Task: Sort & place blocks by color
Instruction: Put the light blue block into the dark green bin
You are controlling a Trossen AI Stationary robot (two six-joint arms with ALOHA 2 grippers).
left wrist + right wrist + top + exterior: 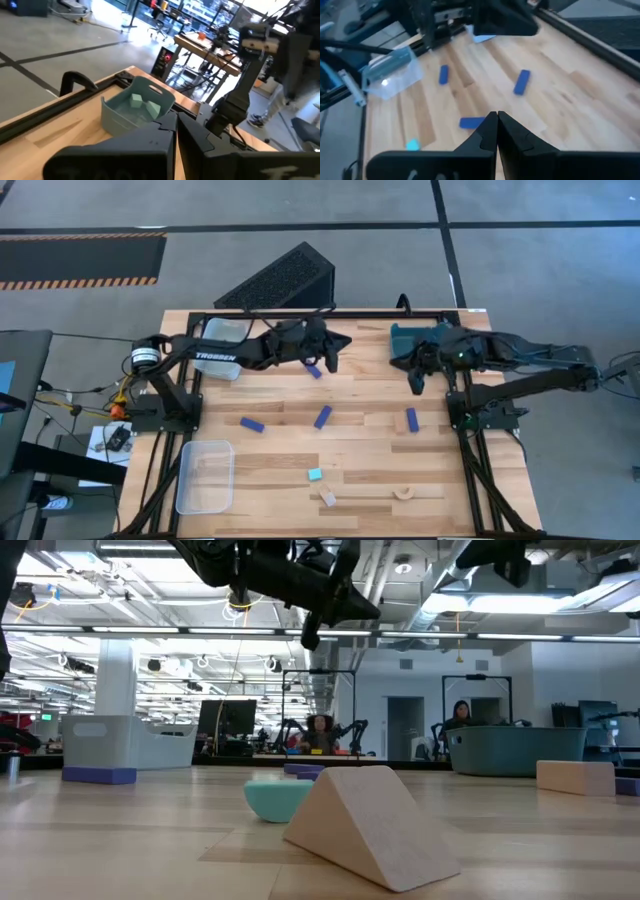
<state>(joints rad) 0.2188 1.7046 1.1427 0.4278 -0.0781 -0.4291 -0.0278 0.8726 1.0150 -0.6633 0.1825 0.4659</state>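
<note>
Several dark blue bars lie flat on the wooden table [360,455]: one [252,424] at left, one [322,417] mid-table, one [411,420] at right, and one [314,370] under my left arm. A cyan half-round block and two tan pieces [328,498] [404,493] lie near the front edge. The teal bin [137,107] at the far right holds cyan pieces. My left gripper [345,342] hangs shut above the far middle, pointing at the teal bin. My right gripper [413,382] hangs shut in front of that bin, above the table; its wrist view shows nothing between its fingers [496,120].
One clear bin [225,340] stands at the far left under my left arm, and another [205,475] stands at the near left. A black clamp [75,80] sits on the table's far rail. In the low view, a tan wedge [370,825] stands close to the camera.
</note>
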